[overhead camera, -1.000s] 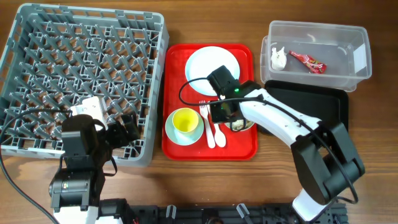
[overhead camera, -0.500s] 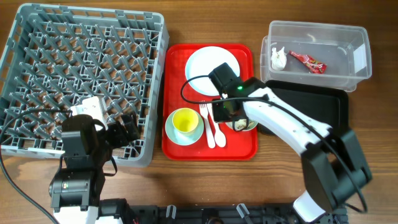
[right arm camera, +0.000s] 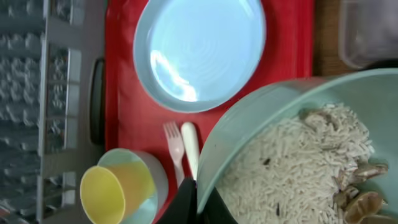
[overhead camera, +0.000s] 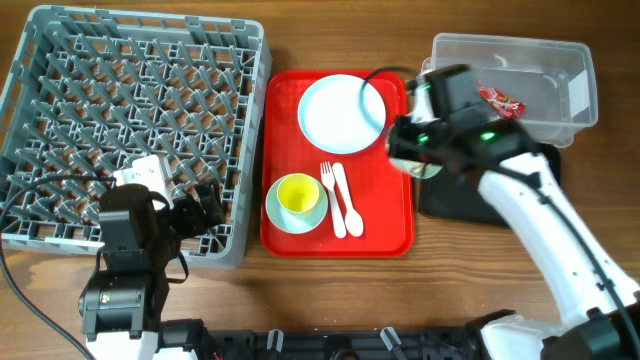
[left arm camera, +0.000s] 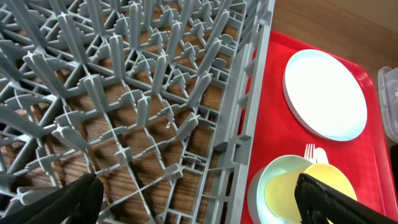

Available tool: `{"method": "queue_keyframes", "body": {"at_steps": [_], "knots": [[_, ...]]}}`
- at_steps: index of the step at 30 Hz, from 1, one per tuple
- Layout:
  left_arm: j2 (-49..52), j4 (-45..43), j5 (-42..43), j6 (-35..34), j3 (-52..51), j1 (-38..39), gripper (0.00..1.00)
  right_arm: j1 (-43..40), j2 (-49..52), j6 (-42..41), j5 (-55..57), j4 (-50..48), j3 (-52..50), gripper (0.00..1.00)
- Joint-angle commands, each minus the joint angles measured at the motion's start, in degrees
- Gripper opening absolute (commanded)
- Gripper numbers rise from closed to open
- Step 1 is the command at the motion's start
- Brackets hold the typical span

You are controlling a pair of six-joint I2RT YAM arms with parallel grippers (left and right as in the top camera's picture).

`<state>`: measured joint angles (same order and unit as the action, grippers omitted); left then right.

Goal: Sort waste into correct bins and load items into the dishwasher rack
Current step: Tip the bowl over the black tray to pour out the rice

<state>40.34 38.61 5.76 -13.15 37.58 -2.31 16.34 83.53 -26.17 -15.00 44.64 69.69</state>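
Bowl (right arm camera: 249, 118) of food scraps (right arm camera: 292, 162) hangs pinched at its rim in your right gripper (right arm camera: 198, 200); your left gripper (left arm camera: 200, 200) gapes wide above the dishwasher rack (left arm camera: 124, 93).

Glossy red plastic tray (overhead camera: 386, 226), matt grey rack (overhead camera: 252, 130), apparently wood-grained table (overhead camera: 330, 30).

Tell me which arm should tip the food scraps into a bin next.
Right. The right gripper is shut on the rim of the mint bowl of scraps, raised beside the black tray and clear tub. The left gripper hangs open over the rack, far off.
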Motion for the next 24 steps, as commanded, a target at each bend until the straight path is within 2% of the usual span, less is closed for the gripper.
{"method": "queue_keyframes", "body": {"at_steps": [1, 6, 10, 15, 24], "knots": [[-0.15, -0.17, -0.72, 0.92, 1.11, 0.33, 1.0, -8.76, -0.15, -0.35, -15.67, -0.28, -0.52, 0.04], [-0.15, -0.17, -0.72, 0.92, 1.11, 0.33, 1.0, -19.87, 1.9, 2.99, -29.16, -1.14, -4.42, 0.04], [-0.15, -0.17, -0.72, 0.92, 1.11, 0.33, 1.0, -25.44, 3.61, 6.47, -36.2, -1.97, -8.31, 0.04], [-0.15, -0.2, -0.72, 0.92, 1.11, 0.33, 1.0, -30.58, 6.08, 8.15, -44.61, -5.68, -12.72, 0.04], [-0.15, -0.17, -0.72, 0.92, 1.11, 0.33, 1.0, -37.35, 9.88, 6.45, -52.09, -9.03, -15.08, 0.04]]}}
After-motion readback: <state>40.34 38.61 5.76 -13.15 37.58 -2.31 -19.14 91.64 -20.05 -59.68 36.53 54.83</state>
